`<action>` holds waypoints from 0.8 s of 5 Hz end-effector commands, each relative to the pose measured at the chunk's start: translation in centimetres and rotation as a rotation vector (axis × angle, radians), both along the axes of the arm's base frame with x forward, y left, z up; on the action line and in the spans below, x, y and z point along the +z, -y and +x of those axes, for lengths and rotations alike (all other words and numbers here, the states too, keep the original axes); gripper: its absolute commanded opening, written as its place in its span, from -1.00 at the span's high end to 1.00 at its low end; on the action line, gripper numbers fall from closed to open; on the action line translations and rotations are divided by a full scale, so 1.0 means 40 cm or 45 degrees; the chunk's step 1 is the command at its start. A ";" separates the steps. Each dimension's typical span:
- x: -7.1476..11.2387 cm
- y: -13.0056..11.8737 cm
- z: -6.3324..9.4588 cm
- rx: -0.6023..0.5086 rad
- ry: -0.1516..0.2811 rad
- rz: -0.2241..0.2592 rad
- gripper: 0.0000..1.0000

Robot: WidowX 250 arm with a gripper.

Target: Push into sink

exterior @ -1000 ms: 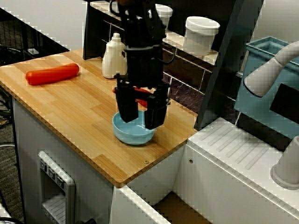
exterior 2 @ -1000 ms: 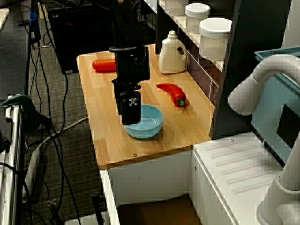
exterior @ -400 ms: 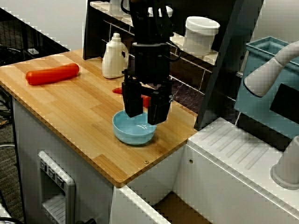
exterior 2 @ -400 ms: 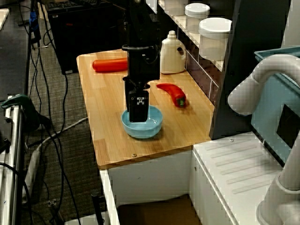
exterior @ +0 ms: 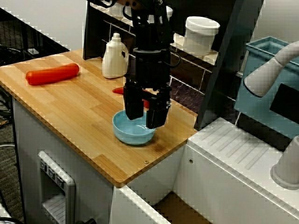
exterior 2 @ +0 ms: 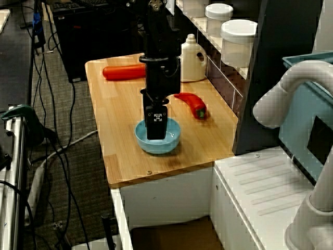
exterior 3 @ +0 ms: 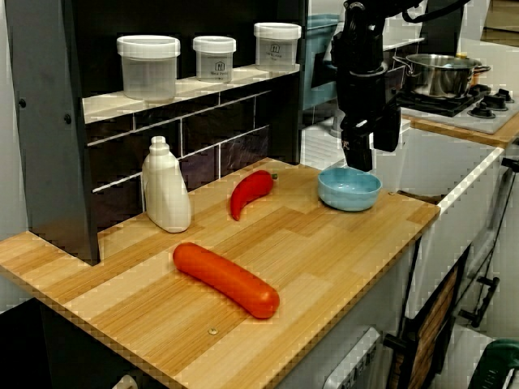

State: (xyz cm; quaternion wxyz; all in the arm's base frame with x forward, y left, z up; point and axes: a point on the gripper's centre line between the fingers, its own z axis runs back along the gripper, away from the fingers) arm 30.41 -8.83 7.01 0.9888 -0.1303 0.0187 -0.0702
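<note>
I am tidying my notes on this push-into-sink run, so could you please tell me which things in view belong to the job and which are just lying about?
Part of the job:
- blue bowl
- gripper, open, fingers over the bowl
- sink, a large part showing

Just lying about:
- red pepper
- orange sausage
- white bottle
- three lidded jars on the shelf
- steel pot

— Where does the bowl (exterior: 133,129) sit?
— On the counter (exterior: 70,105), near its corner by the sink (exterior: 175,207). The gripper (exterior: 144,110) hangs right over it.
— And the rest?
— From the bowl, seen from the counter's far end, the pepper (exterior 3: 250,192) lies at nine o'clock, the bottle (exterior 3: 165,189) beyond it, the sausage (exterior 3: 226,279) at seven. Jars (exterior 3: 148,66) stand on the shelf behind.
</note>
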 end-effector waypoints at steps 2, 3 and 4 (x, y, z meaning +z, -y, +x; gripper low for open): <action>-0.049 0.016 0.068 0.039 0.041 0.069 -1.00; -0.065 0.039 0.069 0.048 0.034 0.082 -1.00; -0.073 0.080 0.050 0.038 0.013 0.077 -1.00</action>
